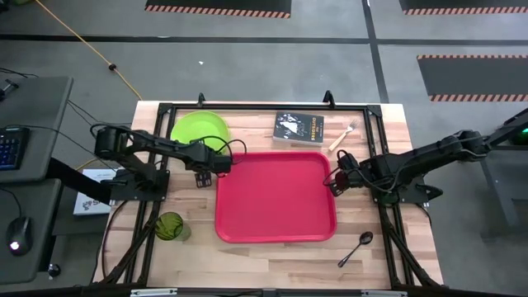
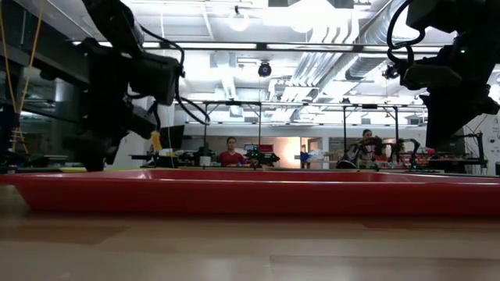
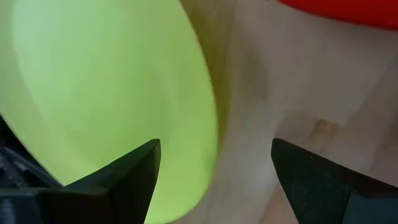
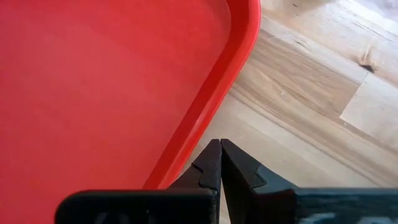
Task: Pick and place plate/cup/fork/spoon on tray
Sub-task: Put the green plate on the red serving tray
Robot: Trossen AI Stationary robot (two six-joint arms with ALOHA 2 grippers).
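Left claw (image 1: 206, 167) hovering wide open beside plate (image 1: 198, 129) | right claw (image 1: 335, 179) resting closed, empty, at tray (image 1: 276, 198) rim

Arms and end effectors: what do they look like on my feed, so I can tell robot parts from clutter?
Both are matte black, jointed arms with looping black cables along the links. The left end effector has two broad, dark wedge-shaped fingers. The right end effector has two slim, pointed black fingers on a blocky black bar. I can read no markings on either.
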